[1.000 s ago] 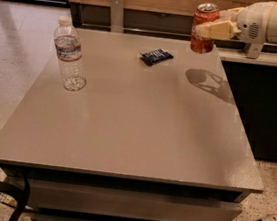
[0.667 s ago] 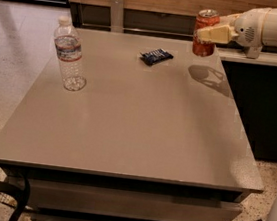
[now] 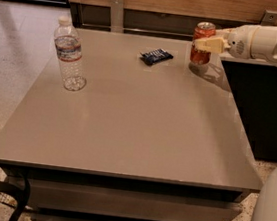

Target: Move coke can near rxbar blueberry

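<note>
Holding coke can [image 3: 204,31] upright by its side, gripper [image 3: 204,44] sits at table's [image 3: 136,132] far right; rxbar blueberry [image 3: 156,56] lies just left of gripper. Lower straight & gently w/o tipping, then release.

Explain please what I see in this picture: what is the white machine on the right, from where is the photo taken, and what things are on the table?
The white machine is a robot arm reaching in from the right. At its end is the gripper, a hand with two fingers, shut on a red coke can at the far right part of the grey table. I cannot tell whether the can touches the table. There is only one camera, looking down at the table from above its near edge. A dark blue rxbar blueberry lies flat left of the can, apart from it. A clear water bottle stands upright on the left side.
</note>
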Robot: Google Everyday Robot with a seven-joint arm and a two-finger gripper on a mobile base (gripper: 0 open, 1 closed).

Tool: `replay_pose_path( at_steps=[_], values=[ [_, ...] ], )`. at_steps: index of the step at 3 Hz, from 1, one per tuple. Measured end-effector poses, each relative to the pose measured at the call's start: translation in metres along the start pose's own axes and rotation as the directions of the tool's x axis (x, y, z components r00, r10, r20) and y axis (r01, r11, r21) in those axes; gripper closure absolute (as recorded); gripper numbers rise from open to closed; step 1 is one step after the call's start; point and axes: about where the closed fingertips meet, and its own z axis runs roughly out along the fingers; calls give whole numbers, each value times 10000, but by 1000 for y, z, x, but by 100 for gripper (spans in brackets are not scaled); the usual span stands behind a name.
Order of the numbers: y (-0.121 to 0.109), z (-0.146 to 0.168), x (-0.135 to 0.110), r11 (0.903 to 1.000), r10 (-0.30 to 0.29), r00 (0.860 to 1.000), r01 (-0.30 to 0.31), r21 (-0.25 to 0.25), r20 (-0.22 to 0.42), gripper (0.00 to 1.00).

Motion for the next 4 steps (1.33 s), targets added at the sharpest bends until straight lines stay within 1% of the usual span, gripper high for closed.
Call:
replay_pose_path(
  at_steps=[1,2,3,4],
  values=[
    [-3,15,16,9998,159,9998,-158,-132,105,100],
    [-4,26,27,9994,211,9996,-207,-264,184,100],
    [-2,30,28,9992,221,9996,-215,-324,179,82],
    [0,33,28,9991,229,9996,-222,-370,176,61]
  ],
)
